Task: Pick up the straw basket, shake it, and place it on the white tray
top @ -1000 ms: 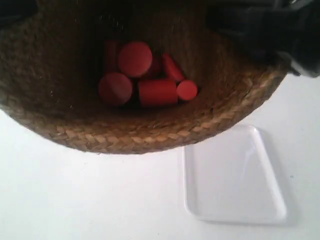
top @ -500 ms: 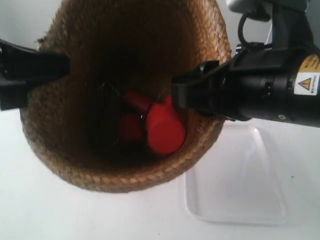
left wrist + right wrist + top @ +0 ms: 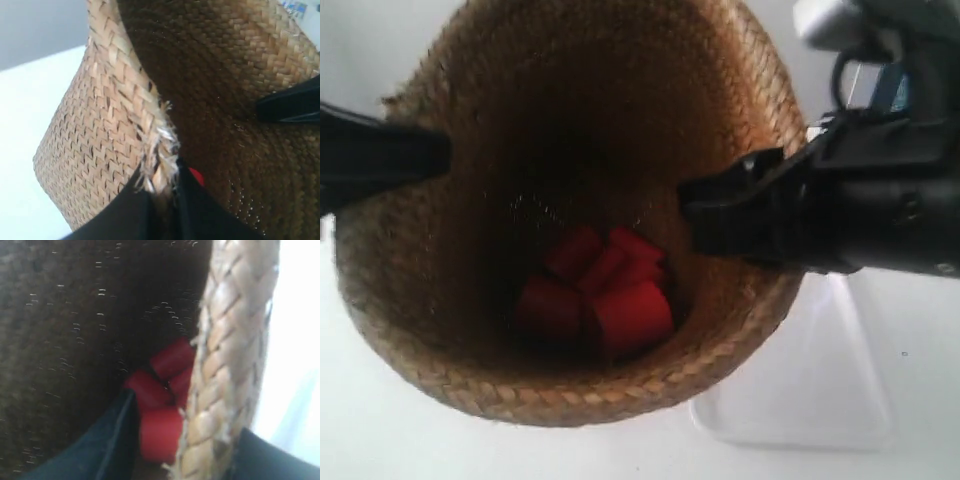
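Observation:
The straw basket hangs in the air close to the exterior camera, its mouth facing it. Several red cylinders lie heaped inside at the bottom. My left gripper is shut on the frayed braided rim of the straw basket, one finger inside and one outside. My right gripper is shut on the opposite rim of the straw basket, with red cylinders beside its inner finger. The white tray lies on the table, partly hidden below the basket.
The table is white. The black arm at the exterior view's right crosses above the tray. The black arm at the exterior view's left reaches the basket's other side.
The basket has swung from filling the top of the view to a lower pose. The red cylinders have tumbled and regrouped lower inside. Both arms are still in view.

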### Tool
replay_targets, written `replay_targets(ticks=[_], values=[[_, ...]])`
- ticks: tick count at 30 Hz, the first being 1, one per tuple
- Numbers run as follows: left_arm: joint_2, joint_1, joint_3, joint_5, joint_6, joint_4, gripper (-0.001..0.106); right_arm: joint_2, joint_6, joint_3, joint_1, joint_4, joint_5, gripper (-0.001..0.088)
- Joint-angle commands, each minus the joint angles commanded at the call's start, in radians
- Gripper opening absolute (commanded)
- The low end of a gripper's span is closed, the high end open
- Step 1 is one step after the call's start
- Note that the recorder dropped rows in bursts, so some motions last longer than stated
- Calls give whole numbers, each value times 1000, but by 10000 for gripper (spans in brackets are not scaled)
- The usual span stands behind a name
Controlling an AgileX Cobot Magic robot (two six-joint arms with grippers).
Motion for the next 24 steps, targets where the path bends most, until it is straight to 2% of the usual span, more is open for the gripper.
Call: replay_targets(ticks=[3, 6, 8, 11, 13, 15, 16, 18, 19, 21, 22, 24], values=[[13, 0, 53, -49, -9, 96, 0, 15, 0, 41, -4, -38, -43, 0], [90, 0, 150, -113, -11, 94, 0, 129, -3, 85, -4, -87, -66, 0], [115, 0, 157, -66, -57, 86, 0, 180, 13, 84, -4, -84, -64, 0], [70, 0, 106, 61, -93, 49, 0, 159, 22, 40, 36, 48, -65, 0], [28, 0, 90, 74, -74, 10, 0, 136, -5, 29, 60, 22, -132, 0], [18, 0, 111, -6, -17, 26, 0, 156, -62, 48, 56, 4, -208, 0], [24, 0, 144, -94, 3, 31, 0, 199, -84, 57, 41, 2, -226, 0], [56, 0, 183, -188, -3, 31, 0, 262, -73, 51, 13, 2, -196, 0], [60, 0, 181, -165, -6, 31, 0, 268, -37, 36, 9, 13, -174, 0], [29, 0, 138, -36, -8, 26, 0, 241, 8, -9, 16, 13, -120, 0], [8, 0, 115, 16, -8, 17, 0, 213, -3, -35, 27, 13, -101, 0], [-25, 0, 91, 47, -8, -9, 0, 162, -36, -66, 37, 13, -108, 0]])
